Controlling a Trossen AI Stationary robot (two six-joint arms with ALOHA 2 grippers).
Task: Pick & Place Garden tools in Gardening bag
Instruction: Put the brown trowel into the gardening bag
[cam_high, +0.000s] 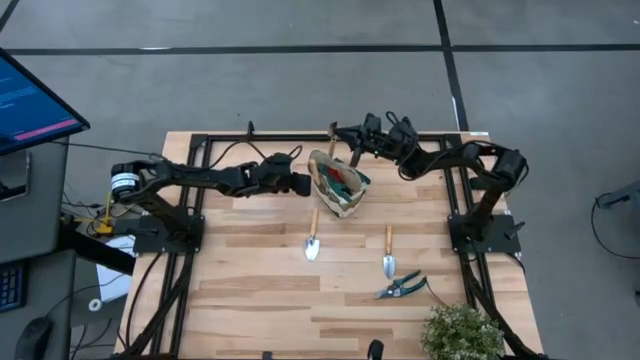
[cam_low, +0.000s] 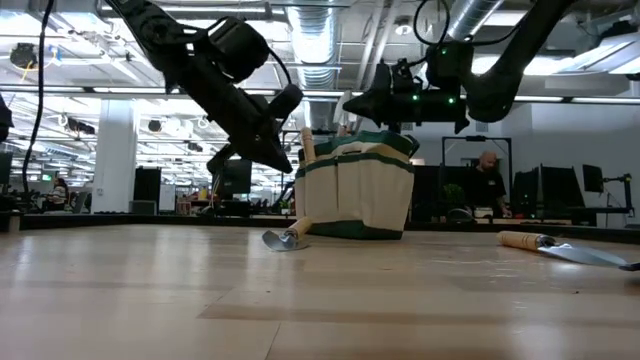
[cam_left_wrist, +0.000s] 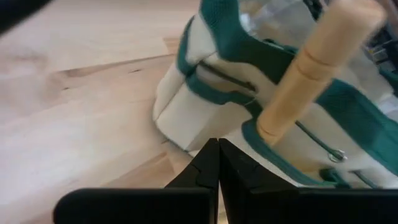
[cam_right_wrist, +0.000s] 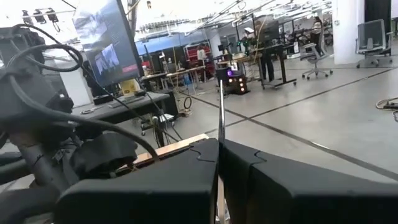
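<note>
Gardening bag (cam_high: 338, 184) standing upright near the table's far middle, beige canvas with teal trim, mouth open, something red showing inside. Left gripper (cam_high: 300, 184) just beside the bag's left side, fingers pressed together on nothing, tips close to the canvas in its wrist view (cam_left_wrist: 217, 163). Right gripper (cam_high: 352, 137) raised behind the bag's far rim, fingers also closed, holding a wooden-handled garden tool by its thin metal part. One wooden handle (cam_left_wrist: 314, 68) leaning out of an outer pocket on the bag's side. Two trowels flat on the wood nearer the front: one trowel (cam_high: 312, 237) just in front of the bag, blade forward; second trowel (cam_high: 388, 253) to its right. Blue-handled pruning shears (cam_high: 401, 288) near that second trowel, closer to the front edge. Leafy plant (cam_high: 462, 331) at the front right corner, well apart from the bag.
</note>
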